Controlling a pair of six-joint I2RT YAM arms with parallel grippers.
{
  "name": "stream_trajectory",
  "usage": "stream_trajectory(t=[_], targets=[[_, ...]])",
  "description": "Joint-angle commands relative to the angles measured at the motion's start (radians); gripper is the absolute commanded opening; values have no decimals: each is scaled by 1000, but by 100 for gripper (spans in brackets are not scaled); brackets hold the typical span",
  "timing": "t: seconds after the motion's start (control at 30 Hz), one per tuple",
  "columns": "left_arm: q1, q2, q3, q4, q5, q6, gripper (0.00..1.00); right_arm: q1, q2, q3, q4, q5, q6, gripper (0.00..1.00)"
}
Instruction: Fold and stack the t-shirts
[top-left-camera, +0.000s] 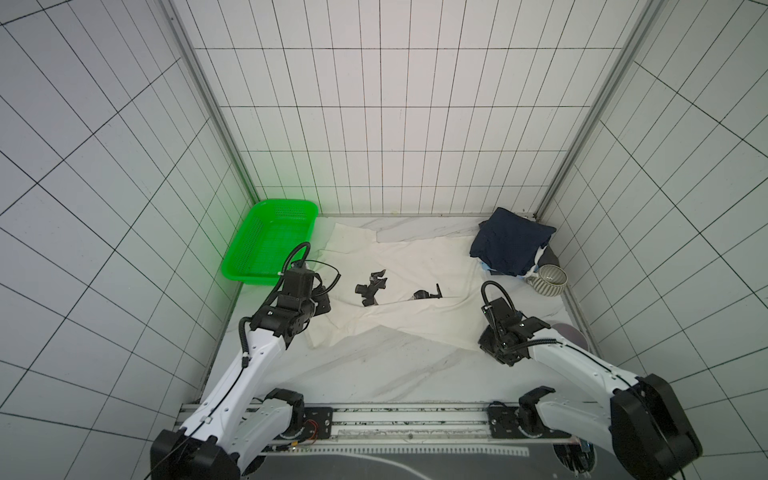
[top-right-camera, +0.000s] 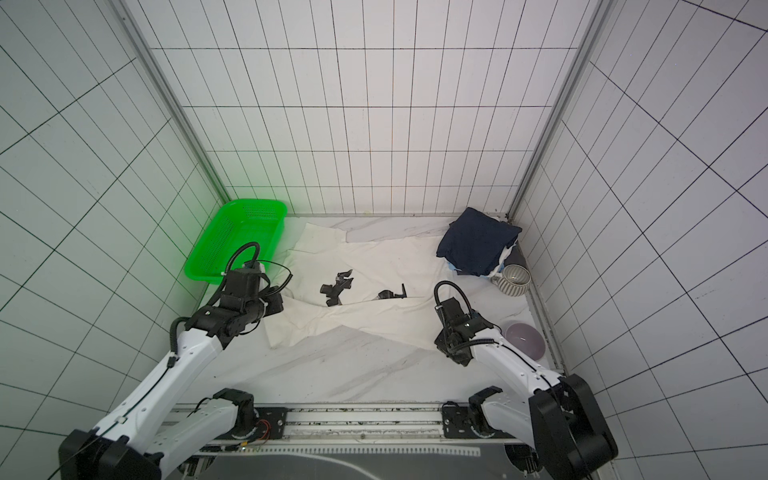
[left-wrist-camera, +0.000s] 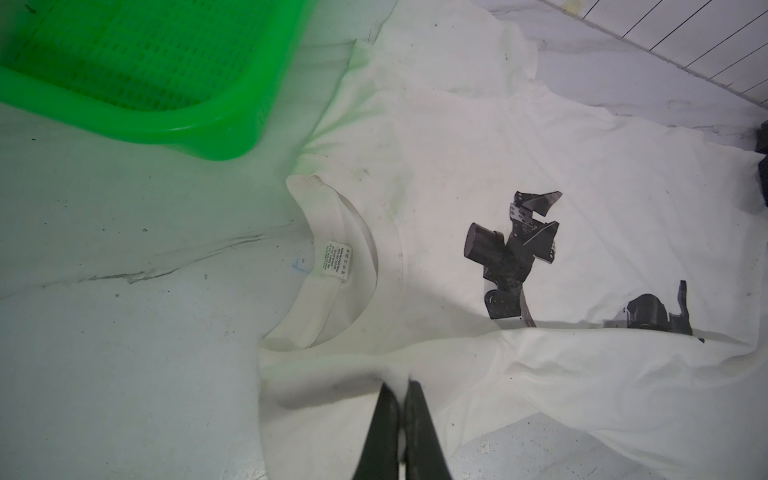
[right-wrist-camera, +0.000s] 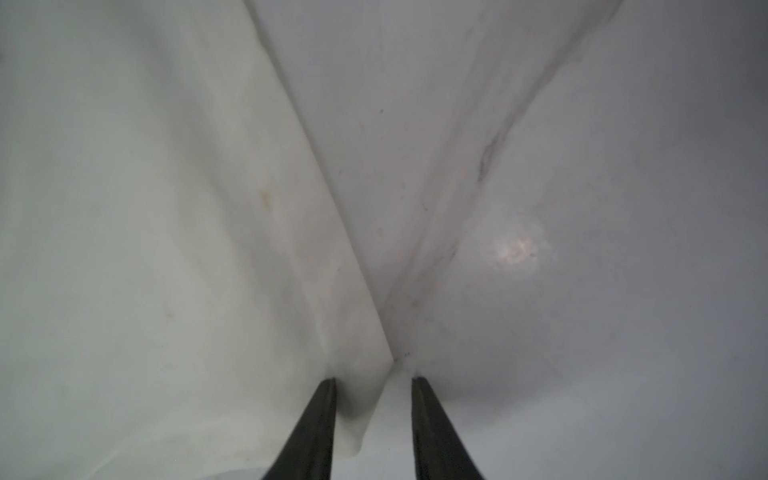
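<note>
A large cream-white t-shirt with a black print lies spread on the marble table, its near side folded over the print. In the left wrist view my left gripper is shut on the t-shirt's cloth just beside the collar. In a top view it sits at the shirt's left end. My right gripper stands open at the shirt's near right corner, its hem lying between the fingers. Folded t-shirts are stacked at the back right, navy on top.
A green perforated basket stands at the back left, close to the left arm. A ribbed grey-white bowl sits beside the stack. A pale purple dish lies by the right wall. Bare marble shows in front.
</note>
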Motion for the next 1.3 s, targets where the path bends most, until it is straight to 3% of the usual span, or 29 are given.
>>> stream_trajectory(t=[0.0, 0.07, 0.1, 0.2, 0.33, 0.4, 0.6, 0.77, 0.87, 0.93, 1.13, 1.27], targets=[[3, -22, 40, -11, 8, 8, 0, 19, 8, -30, 19, 2, -24, 18], [4, -40, 45, -21, 16, 5, 0, 24, 12, 15, -30, 38, -70, 1], [4, -48, 46, -25, 22, 7, 0, 23, 12, 40, -66, 61, -85, 0], [4, -86, 41, -45, 50, 10, 0, 25, -21, 126, -197, 152, -115, 0], [-15, -145, 11, -67, 59, -22, 0, 30, -122, 220, -326, 185, -112, 0], [-110, -171, 21, -96, -32, -62, 0, 32, -169, 268, -402, 213, -105, 0], [-318, -185, 5, -128, -157, -163, 0, 32, -199, 331, -514, 217, -135, 0], [-358, -180, -2, -129, -269, -181, 0, 14, -197, 378, -523, 276, -161, 0], [-315, -165, 22, -100, -319, -133, 0, -59, -134, 445, -446, 286, -247, 0], [-261, -122, 36, -36, -284, -81, 0, -112, -63, 481, -349, 251, -332, 0], [-184, 195, 135, 100, -218, 4, 0, -148, 270, 639, -187, 203, -454, 0], [-147, 410, 264, 77, -203, 33, 0, -171, 453, 755, -138, 169, -495, 0]])
